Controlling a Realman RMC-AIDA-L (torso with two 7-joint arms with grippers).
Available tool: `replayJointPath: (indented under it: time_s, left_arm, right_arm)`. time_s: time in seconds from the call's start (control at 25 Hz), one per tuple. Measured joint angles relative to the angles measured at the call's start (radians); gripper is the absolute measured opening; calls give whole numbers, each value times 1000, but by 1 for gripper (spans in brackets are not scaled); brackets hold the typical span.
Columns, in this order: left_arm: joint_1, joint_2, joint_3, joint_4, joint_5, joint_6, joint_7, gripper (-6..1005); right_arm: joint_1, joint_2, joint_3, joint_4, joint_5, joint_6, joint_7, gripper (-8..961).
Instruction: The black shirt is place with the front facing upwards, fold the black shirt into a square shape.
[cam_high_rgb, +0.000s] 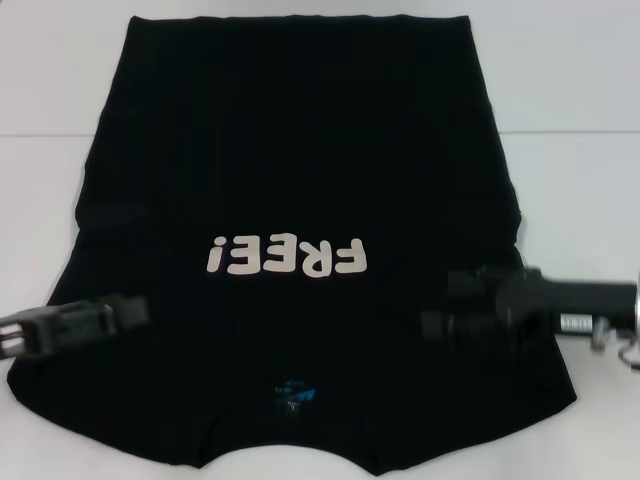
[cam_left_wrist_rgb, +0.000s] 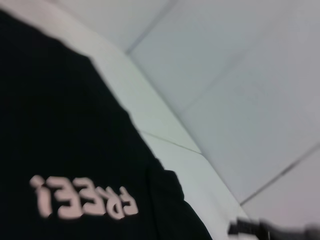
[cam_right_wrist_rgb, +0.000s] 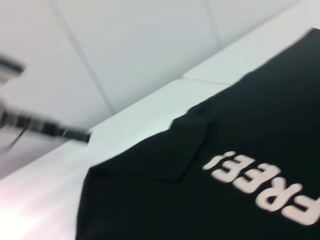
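Head view: black shirt (cam_high_rgb: 300, 200) runs lengthwise away; left gripper (cam_high_rgb: 125, 312) and right gripper (cam_high_rgb: 445, 310) flank its collar end, finger state unclear.

- The large black shirt (cam_high_rgb: 300, 150) of soft matt cloth is seen across the frame's middle, with faint ribbing.
- A smooth, pale cream "FREE!" print (cam_high_rgb: 285, 257) is borne at centre.
- The smooth white table (cam_high_rgb: 580, 90), upper right, is faintly glossy.
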Motion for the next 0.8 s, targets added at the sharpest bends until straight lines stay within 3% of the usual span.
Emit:
replayJointPath:
  time_s: [0.08,0.12,0.16,0.32,0.52,0.8]
  left_arm:
    - [2,35,-6,-2,5,4,-133,812]
    - [2,35,-6,-2,5,4,-133,812]
    - [9,66,-7,3,6,8,-245,811]
    - [30,98,-11,37,51,-21,-456,807]
    - [28,117,-12,55,174,-84,-622,803]
    - [-26,111,-1,71,371,-167,-684,797]
  right_arm:
    - [-10,-1,2,28,5,-5,-71,783]
    - [-16,-1,3,48,8,-7,-120,806]
    - [-21,-1,5,69,11,-6,-173,834]
    - [-27,1,6,138,13,25,-314,948]
    - [-22,2,6,175,15,73,-386,945]
    - [-20,4,5,179,20,76,-397,941]
